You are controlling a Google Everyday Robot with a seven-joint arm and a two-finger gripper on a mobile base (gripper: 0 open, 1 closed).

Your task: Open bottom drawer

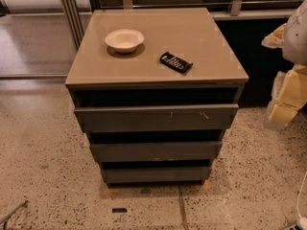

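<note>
The cabinet's beige worktop carried a white bowl toward its back left corner and a flat black packet with pale stripes nearer the front edge, right of the middle and well apart from the bowl. Below the worktop's front edge three grey drawer fronts were stacked, each with a dark gap above it: the top drawer, widest and marked with pale scratches, the middle drawer, and the bottom drawer, the narrowest-looking and plain, lowest of the three and just above the speckled floor. The gripper hung out past the worktop's right edge, beyond the front right corner and clear of the cabinet, touching nothing; it was open.
</note>
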